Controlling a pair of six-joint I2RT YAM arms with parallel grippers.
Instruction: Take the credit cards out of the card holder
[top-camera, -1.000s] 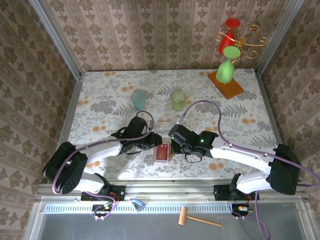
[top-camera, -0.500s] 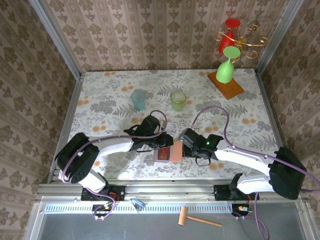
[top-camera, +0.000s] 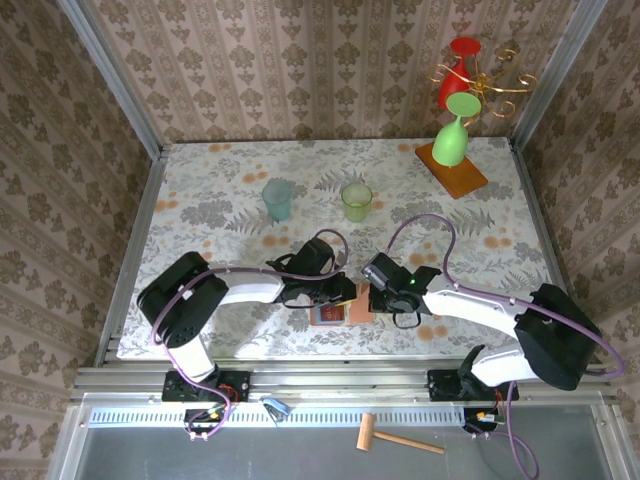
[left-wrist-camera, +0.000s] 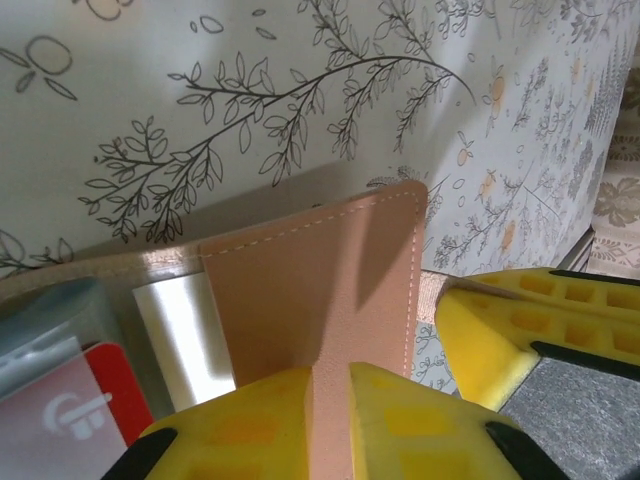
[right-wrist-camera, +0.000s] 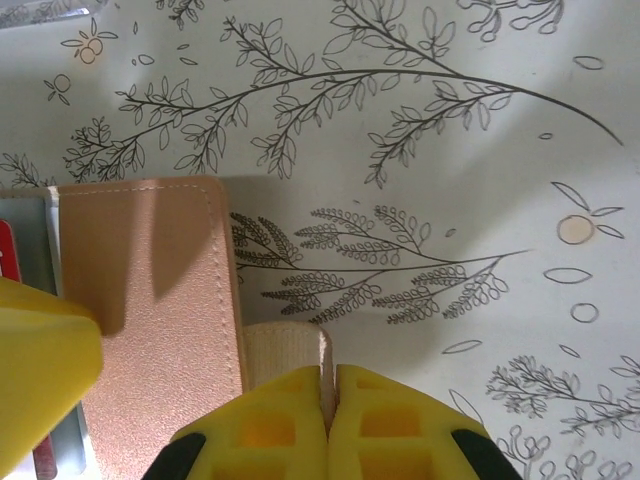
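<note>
- Looking down from the top view, the card holder (top-camera: 345, 310) lay open on the flowered table (top-camera: 480, 230), low in the centre of the frame, with a gripper at each side.
- In the left wrist view the left gripper (left-wrist-camera: 330, 405) had its yellow fingers slightly apart over the holder's tan flap (left-wrist-camera: 320, 270).
- One red credit card (left-wrist-camera: 105, 400) sat in a pocket at the lower left of that view.
- In the right wrist view the right gripper (right-wrist-camera: 328, 420) had its fingers pressed together at the bottom edge, tips against a beige strap (right-wrist-camera: 285, 345) just beside the holder.
- I could not tell whether the strap was actually caught.
- A teal cup (top-camera: 277, 198) and a green cup (top-camera: 356, 200) stood farther up the table, well apart from the holder.
</note>
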